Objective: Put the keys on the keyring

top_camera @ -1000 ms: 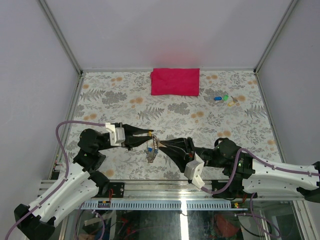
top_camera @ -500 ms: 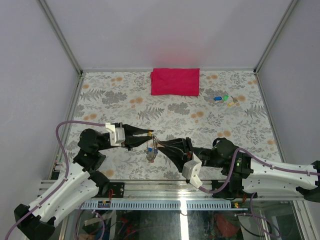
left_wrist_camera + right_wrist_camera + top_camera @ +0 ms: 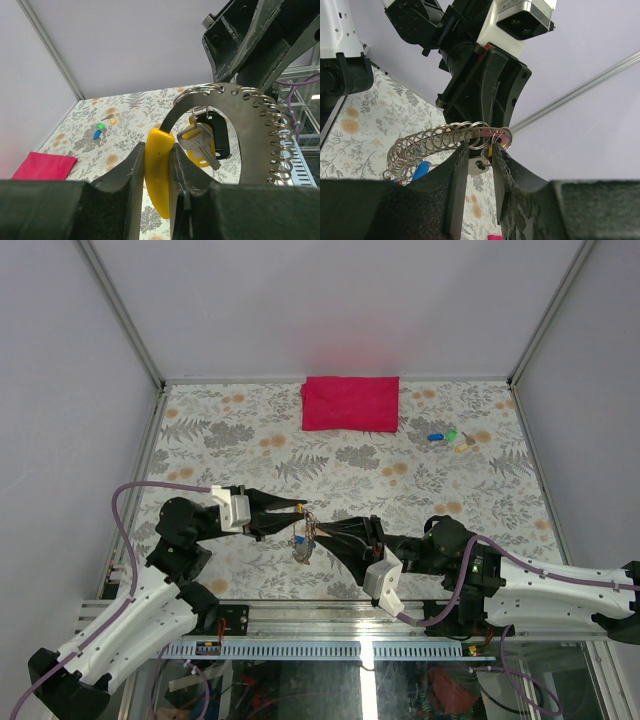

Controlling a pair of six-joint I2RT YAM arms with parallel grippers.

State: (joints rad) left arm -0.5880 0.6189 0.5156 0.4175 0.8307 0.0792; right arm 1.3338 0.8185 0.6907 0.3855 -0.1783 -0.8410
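My left gripper [image 3: 159, 155] is shut on the yellow handle [image 3: 159, 172] of a curved metal strip [image 3: 250, 125] strung with several wire rings. A silvery key [image 3: 196, 142] with a yellow tag hangs from a small keyring [image 3: 200, 112] on that strip. My right gripper [image 3: 480, 157] meets it from the other side, its fingers at the strip's edge just under the rings [image 3: 440, 137]. In the top view both grippers meet at the hanging bunch [image 3: 300, 545] above the table's near middle. More keys [image 3: 447, 438] with blue, green and yellow heads lie at the far right.
A red cloth [image 3: 350, 403] lies flat at the table's far middle. A blue tag [image 3: 421, 170] hangs among the rings. The floral table top [image 3: 200, 440] is walled by grey panels, with a metal rail along its near edge.
The right wrist has shifted a little to the left and turned slightly at the bunch. The left arm and its held strip have stayed where they were.
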